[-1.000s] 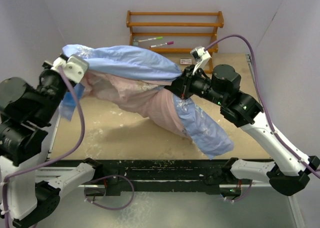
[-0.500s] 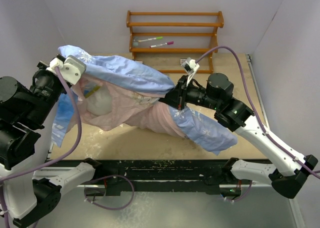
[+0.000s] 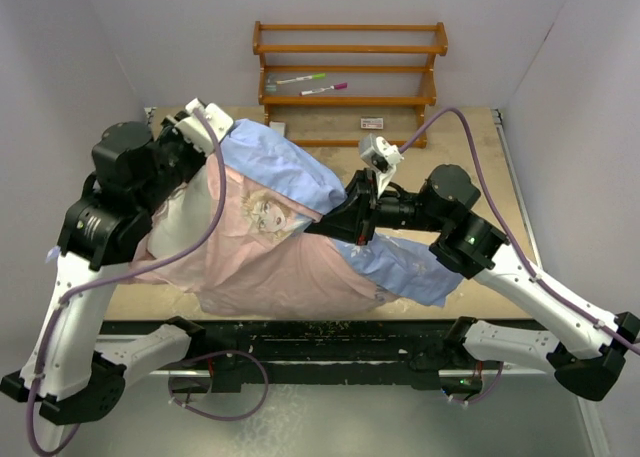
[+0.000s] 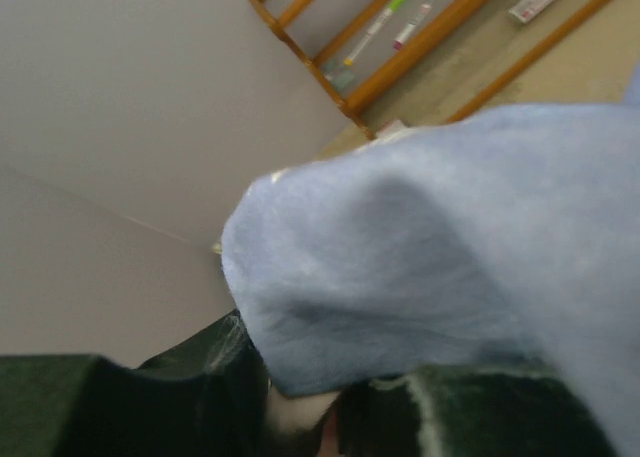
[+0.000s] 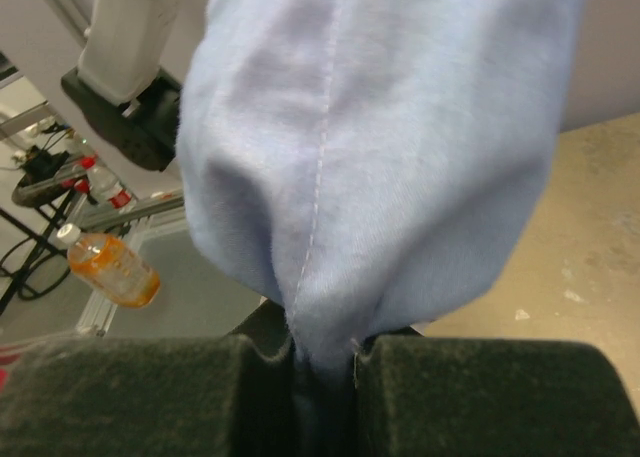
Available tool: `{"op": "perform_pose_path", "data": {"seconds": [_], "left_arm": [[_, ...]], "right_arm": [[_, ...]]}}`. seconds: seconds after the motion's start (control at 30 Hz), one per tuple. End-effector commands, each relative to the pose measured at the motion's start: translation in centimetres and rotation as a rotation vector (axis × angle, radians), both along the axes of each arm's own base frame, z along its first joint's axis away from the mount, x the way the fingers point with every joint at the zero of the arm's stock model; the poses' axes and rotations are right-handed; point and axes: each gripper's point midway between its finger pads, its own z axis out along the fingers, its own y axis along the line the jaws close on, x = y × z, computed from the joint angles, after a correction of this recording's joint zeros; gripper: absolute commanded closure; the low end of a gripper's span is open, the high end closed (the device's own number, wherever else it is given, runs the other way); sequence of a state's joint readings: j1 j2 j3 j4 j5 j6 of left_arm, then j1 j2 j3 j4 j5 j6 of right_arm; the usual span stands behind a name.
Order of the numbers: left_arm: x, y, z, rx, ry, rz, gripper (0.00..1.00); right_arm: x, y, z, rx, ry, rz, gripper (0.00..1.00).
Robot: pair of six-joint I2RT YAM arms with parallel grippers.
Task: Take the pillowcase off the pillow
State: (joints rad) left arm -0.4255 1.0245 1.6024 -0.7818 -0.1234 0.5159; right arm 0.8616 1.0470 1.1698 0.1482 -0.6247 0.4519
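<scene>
Table (image 3: 470, 147): I see bare tan board at the back right. The middle and left are under fabric.

Pillowcase (image 3: 300, 267): it sprawls across the middle of the table. The pale pink printed outside faces up along the near side, and light blue shows at the back and in a flap toward the right. The Elsa face (image 3: 262, 213) looks up just left of centre. Both wrist views are filled with blue fabric.

Pillow (image 3: 180, 212): I only get a cream-white bulge at the left end of the pillowcase, under the left arm. The rest is covered, so I cannot tell how much of it is inside.

Left gripper (image 4: 300, 417): it is up at the back-left corner of the cloth. A gap shows between the two dark fingers, so the jaws stand a little spread. A blue fold drapes over them and down toward the gap. I cannot tell whether any cloth is caught.

Right gripper (image 5: 322, 377): it sits at the middle of the table. The fingers are pressed together on a seamed blue fold, pinching the pillowcase between the pads, and the cloth balloons out above them.

Wooden rack (image 3: 350, 49): it stands against the back wall, well apart from the cloth.

Markers: a green one (image 3: 301, 78) and a pink one (image 3: 325, 88) lie on the rack's shelf, near each other.
</scene>
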Motion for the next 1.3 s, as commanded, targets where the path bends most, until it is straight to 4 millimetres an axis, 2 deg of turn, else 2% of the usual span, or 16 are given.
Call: {"op": "perform_pose_path", "data": {"seconds": [0.0, 0.07, 0.1, 0.13, 0.2, 0.3, 0.33, 0.43, 0.6, 0.67, 0.77, 0.9, 0.97, 1.07, 1.13, 1.27], "left_arm": [[-0.5, -5.1, 2.0, -0.233, 0.083, -0.187, 0.61], [-1.7, -7.9, 2.5, -0.322, 0.177, -0.315, 0.55], [-2.1, -8.8, 2.9, -0.347, 0.202, -0.361, 0.48], [-2.4, -9.5, 3.3, -0.363, 0.220, -0.400, 0.37], [-2.7, -10.0, 3.7, -0.367, 0.247, -0.425, 0.16], [-2.1, -8.6, 4.4, -0.298, 0.224, -0.361, 0.03], [-1.9, -7.7, 4.5, -0.257, 0.203, -0.326, 0.00], [-0.4, -3.9, 4.6, -0.124, 0.135, -0.184, 0.01], [3.3, 6.5, 2.3, -0.068, 0.185, 0.102, 0.01], [3.5, 9.7, 1.2, -0.090, 0.247, 0.154, 0.01], [3.9, 13.7, 0.2, -0.110, 0.305, 0.229, 0.01], [3.7, 17.8, 0.9, -0.149, 0.263, 0.297, 0.01], [2.4, 16.1, 1.3, -0.160, 0.262, 0.175, 0.01], [-0.9, 11.1, -0.3, -0.120, 0.305, -0.088, 0.01], [-3.7, 8.1, -0.8, -0.057, 0.244, -0.215, 0.01], [-6.4, 3.7, -2.8, -0.015, 0.218, -0.395, 0.01]], "right_arm": [[-2.0, -0.6, 6.4, 0.200, -0.214, 0.051, 1.00], [-1.5, -0.5, 6.2, 0.214, -0.217, 0.023, 1.00], [-1.1, -0.4, 5.5, 0.190, -0.209, 0.010, 1.00], [-0.6, -0.3, 5.0, 0.178, -0.192, -0.014, 1.00], [1.6, -0.7, 5.3, 0.199, -0.195, -0.147, 1.00], [4.4, -1.8, 5.4, 0.221, -0.206, -0.310, 1.00], [4.8, -2.1, 5.4, 0.227, -0.214, -0.333, 1.00], [5.8, -2.6, 5.2, 0.232, -0.230, -0.372, 1.00], [9.8, -6.0, 5.2, 0.294, -0.179, -0.567, 1.00], [10.9, -6.8, 3.5, 0.293, -0.146, -0.601, 1.00], [11.3, -6.8, 2.1, 0.288, -0.121, -0.581, 1.00], [10.9, -6.5, 0.7, 0.279, -0.109, -0.530, 1.00], [10.8, -6.4, 0.6, 0.275, -0.112, -0.509, 1.00], [10.2, -5.9, 1.1, 0.287, -0.124, -0.453, 1.00], [9.8, -4.9, 1.0, 0.271, -0.125, -0.385, 1.00], [8.8, -2.8, 1.5, 0.255, -0.134, -0.235, 1.00]]}}
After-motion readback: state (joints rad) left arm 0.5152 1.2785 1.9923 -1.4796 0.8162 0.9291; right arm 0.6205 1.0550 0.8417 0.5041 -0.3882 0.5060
